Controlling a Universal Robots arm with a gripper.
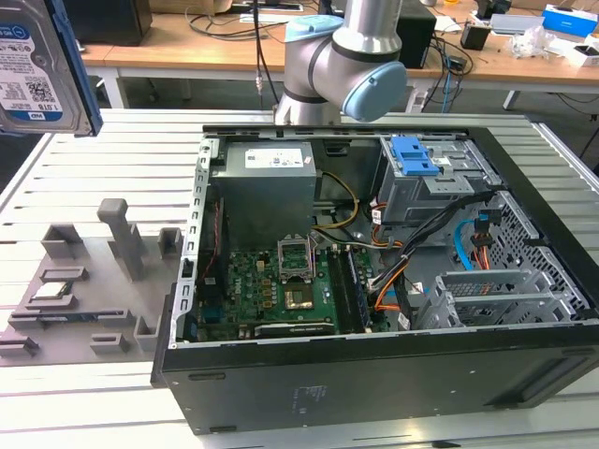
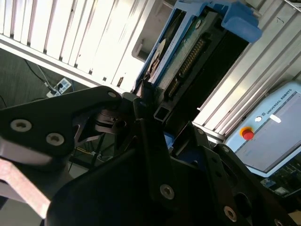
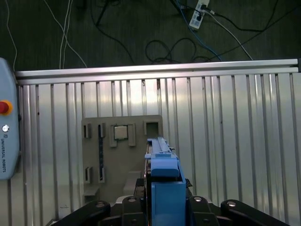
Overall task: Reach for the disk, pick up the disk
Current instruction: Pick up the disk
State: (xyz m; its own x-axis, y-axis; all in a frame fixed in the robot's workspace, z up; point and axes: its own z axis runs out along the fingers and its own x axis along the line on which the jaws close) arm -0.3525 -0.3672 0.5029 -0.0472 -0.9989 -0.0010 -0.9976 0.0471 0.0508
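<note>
- The jaws are clenched on the disk [image 1: 37, 65]. Both wrist views suggest this, since the black links close in on either side and the disk stands out from between them.
- The disk hangs in the air, well clear of the counter [image 1: 112, 412]. It is above the counter's corner at the exterior view's left, with its label facing that camera.
- In the first wrist view it is seen edge-on, with one blue rail on top, and the grey tray [image 3: 94, 188] lies on the counter below it.
- To do the pick-up well, I judge the grip should sit square on the disk's two flat faces. (A drive held near one end will tend to swing.) It should travel upright and slowly, clear of the tray's posts.
- The grey tray lies near the counter's edge at the exterior view's left. One pocket holds a square silver chip [image 3: 120, 132], and a thin dark strip [image 3: 100, 150] stands in a slot beside it.
- The open computer case [image 1: 374, 374] takes up the counter's middle and the exterior view's right.
- Inside the case are a green circuit board [image 1: 271, 281], a grey power box [image 1: 267, 182], a metal drive cage with a blue latch [image 1: 412, 154], and loose orange, blue and black cables [image 1: 468, 243].
</note>
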